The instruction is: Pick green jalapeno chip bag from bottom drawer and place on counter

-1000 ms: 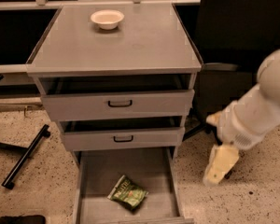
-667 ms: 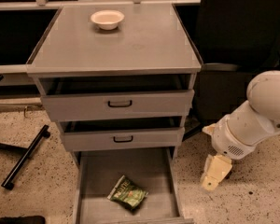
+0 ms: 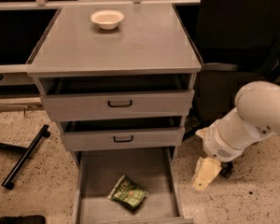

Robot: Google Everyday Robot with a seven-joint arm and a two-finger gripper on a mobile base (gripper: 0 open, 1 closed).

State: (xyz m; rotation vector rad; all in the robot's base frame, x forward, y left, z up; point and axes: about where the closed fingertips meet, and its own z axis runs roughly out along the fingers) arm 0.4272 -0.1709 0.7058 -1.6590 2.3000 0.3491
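The green jalapeno chip bag (image 3: 127, 193) lies flat on the floor of the bottom drawer (image 3: 130, 164), near its front. The drawer is pulled open below two shallower drawers with black handles. The counter (image 3: 130, 45) is the grey top of the cabinet. My gripper (image 3: 205, 174) is cream-coloured and hangs from the white arm (image 3: 252, 120). It points down over the floor just right of the open drawer, beside and above the bag, and touches nothing.
A cream bowl (image 3: 107, 18) stands at the back of the counter. A black bar with a foot (image 3: 25, 155) lies on the speckled floor at the left. A dark chair or cabinet (image 3: 238, 31) stands at the right behind the arm.
The arm has lowered, and the gripper has moved a little left and down towards the open drawer's right side. The bag and drawers have not moved.
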